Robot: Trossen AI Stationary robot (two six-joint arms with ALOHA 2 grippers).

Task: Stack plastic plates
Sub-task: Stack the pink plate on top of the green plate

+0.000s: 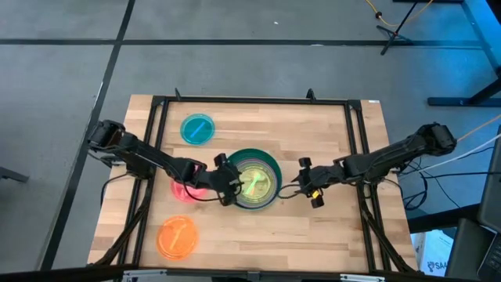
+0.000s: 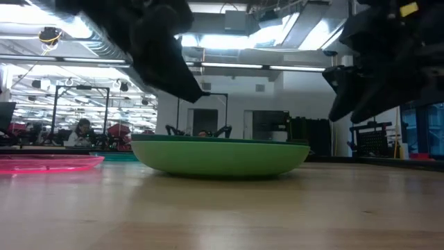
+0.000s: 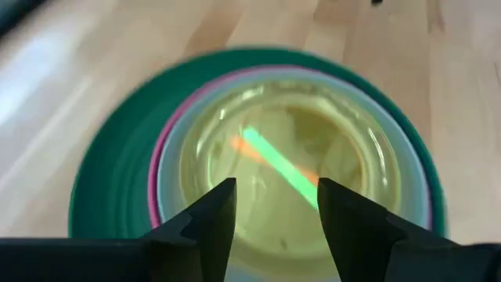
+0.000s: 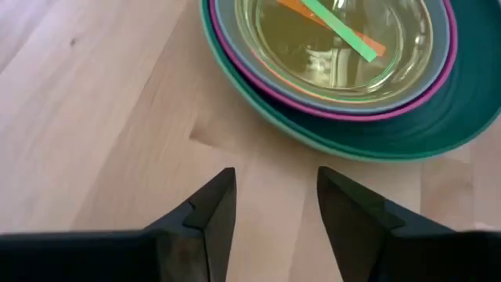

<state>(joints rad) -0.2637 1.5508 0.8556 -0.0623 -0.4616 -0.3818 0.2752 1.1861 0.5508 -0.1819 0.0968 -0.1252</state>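
A stack of plates [image 1: 254, 182] rests on the table's middle. In the low view its lowest plate [image 2: 220, 158] is mint green under a dark green rim. In the left wrist view the dark green plate [image 3: 109, 188], a magenta rim [image 3: 156, 168] and a pale blue rim [image 3: 168, 184] surround a translucent lime plate [image 3: 290, 157] on top. My left gripper [image 1: 232, 186] [image 3: 275, 211] hangs open above the stack's left part. My right gripper [image 1: 307, 182] [image 4: 275, 204] is open over bare wood just right of the stack [image 4: 337, 70]. Cyan [image 1: 197, 129], red-pink [image 1: 185, 192] and orange [image 1: 178, 237] plates lie apart.
The red-pink plate [image 2: 48, 163] lies partly under my left arm, left of the stack. The cyan plate is toward the far left and the orange plate near the near-left corner. A black frame [image 1: 250, 100] borders the table. Bare wood [image 1: 329, 133] lies on the right half.
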